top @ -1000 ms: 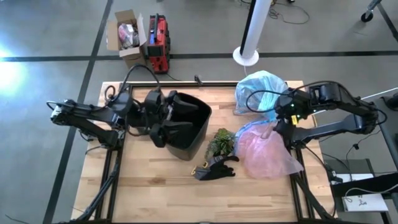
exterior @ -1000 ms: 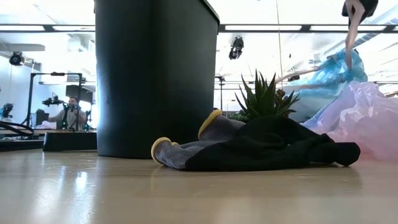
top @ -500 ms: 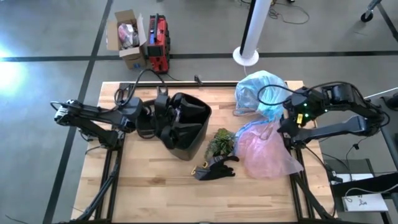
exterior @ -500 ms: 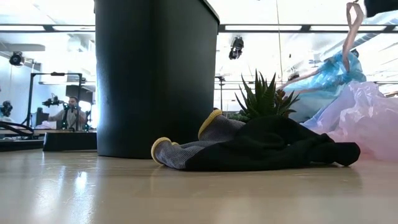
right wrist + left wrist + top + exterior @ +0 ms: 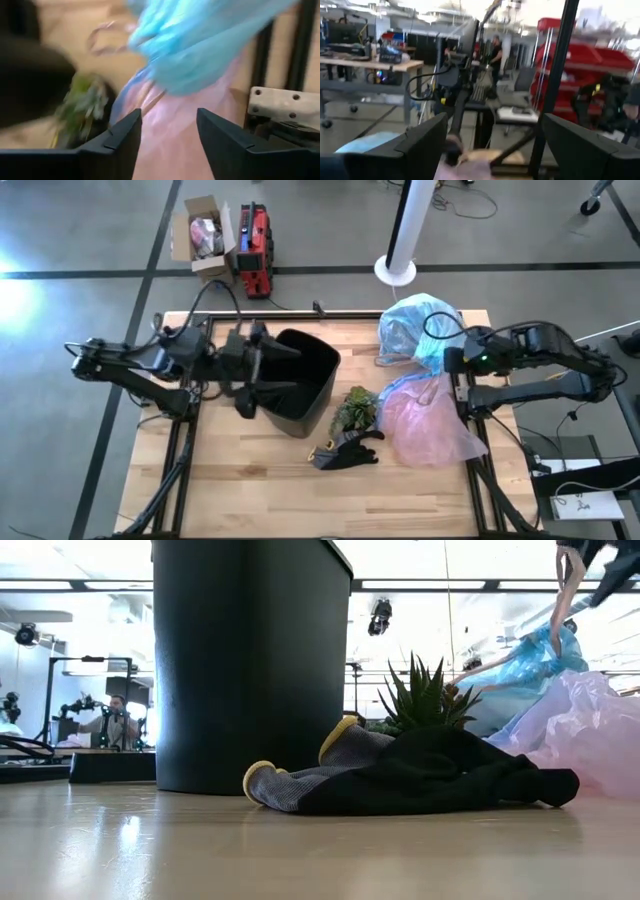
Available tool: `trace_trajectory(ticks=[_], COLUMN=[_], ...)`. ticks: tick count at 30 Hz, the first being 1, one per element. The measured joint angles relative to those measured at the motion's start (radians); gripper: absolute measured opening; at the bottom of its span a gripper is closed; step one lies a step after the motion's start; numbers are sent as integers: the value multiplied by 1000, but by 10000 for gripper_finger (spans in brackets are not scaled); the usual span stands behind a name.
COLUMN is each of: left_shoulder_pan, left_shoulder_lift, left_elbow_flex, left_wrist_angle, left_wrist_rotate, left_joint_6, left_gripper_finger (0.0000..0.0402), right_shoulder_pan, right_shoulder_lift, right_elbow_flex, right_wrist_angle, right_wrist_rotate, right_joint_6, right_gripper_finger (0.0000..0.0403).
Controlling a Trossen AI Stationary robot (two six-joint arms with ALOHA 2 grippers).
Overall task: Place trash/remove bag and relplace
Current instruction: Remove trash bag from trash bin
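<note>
Over the table's (image 5: 250, 490) right side, the right hand (image 5: 452, 360) hovers part-open above the teal bag (image 5: 418, 323), gripping nothing visible; the left hand (image 5: 262, 367), open, waits at the black bin (image 5: 305, 380). Closing carelessly could snag the pink bag (image 5: 430, 422).

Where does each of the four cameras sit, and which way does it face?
High: overhead, straight down on both arms, black bin, blue bag.
Low: table height, level across glove, bin and plant.
Left wrist: past its open fingers into the room.
Right wrist: past its fingers at blue and pink bag.
High and low share the bin.
</note>
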Motion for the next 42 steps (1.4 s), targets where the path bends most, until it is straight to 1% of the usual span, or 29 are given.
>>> trace_trajectory(ticks=[4, 7, 9, 13, 16, 18, 20, 24, 27, 30, 32, 34, 37, 40, 42], left_shoulder_pan=[0, 0, 0, 0, 0, 0, 0, 0, 0, 0, 0, 0, 0, 0, 0], left_shoulder_lift=[-79, -133, -167, -226, -255, -272, -287, -309, -310, -311, -316, -321, -318, -297, -276], left_elbow_flex=[0, 0, 0, 0, 0, 0, 0, 0, 0, 0, 0, 0, 0, 0, 0], left_wrist_angle=[-158, -256, -308, -364, -370, -370, -370, -381, -390, -419, -436, -444, -443, -442, -437], left_wrist_rotate=[-29, -54, -55, -55, -55, -55, -55, -54, -53, -52, -52, -52, -53, -82, -122], left_joint_6=[35, 48, 52, 107, 167, 196, 206, 196, 160, 120, 93, 83, 85, 107, 125], left_gripper_finger=[311, 311, 311, 311, 311, 311, 311, 311, 311, 311, 311, 311, 311, 311, 311], right_shoulder_pan=[-2, -31, -64, -150, -212, -252, -300, -379, -402, -402, -402, -402, -397, -386, -384], right_shoulder_lift=[1, 14, 32, 84, 160, 221, 287, 421, 495, 535, 543, 536, 484, 409, 359], right_elbow_flex=[-113, -227, -301, -434, -497, -516, -515, -509, -508, -508, -508, -508, -503, -483, -455], right_wrist_angle=[64, 196, 309, 590, 803, 892, 941, 999, 1026, 1029, 1030, 1028, 1025, 986, 930], right_wrist_rotate=[127, 201, 219, 225, 248, 276, 303, 301, 294, 275, 254, 234, 217, 207, 201], right_joint_6=[152, 244, 282, 290, 291, 303, 310, 300, 305, 323, 293, 214, 82, -67, -156], right_gripper_finger=[135, 99, 75, 33, 12, 4, 1, 4, 2, 3, 4, 4, 9, 29, 53])
